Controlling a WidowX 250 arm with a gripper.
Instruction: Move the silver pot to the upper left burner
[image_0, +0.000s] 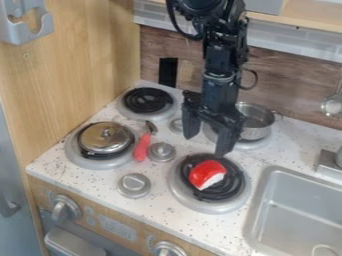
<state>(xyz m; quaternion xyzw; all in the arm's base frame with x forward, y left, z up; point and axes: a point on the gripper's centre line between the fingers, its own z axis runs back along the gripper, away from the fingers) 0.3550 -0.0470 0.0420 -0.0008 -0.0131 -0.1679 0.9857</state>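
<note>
My gripper (206, 144) hangs over the middle of the stove, its two fingers spread apart with nothing between them. Behind it and to its right, the silver pot (257, 122) rests on the upper right burner. The gripper's right side partly hides the pot's left portion. The upper left burner (147, 100) is a black coil in a silver ring with nothing on it.
A silver lid (105, 137) lies on the lower left burner. A red and white toy piece (207, 174) sits on the lower right burner. Between burners are a red-handled tool (142, 145) and round knobs (161, 152). The sink (300, 215) is at right.
</note>
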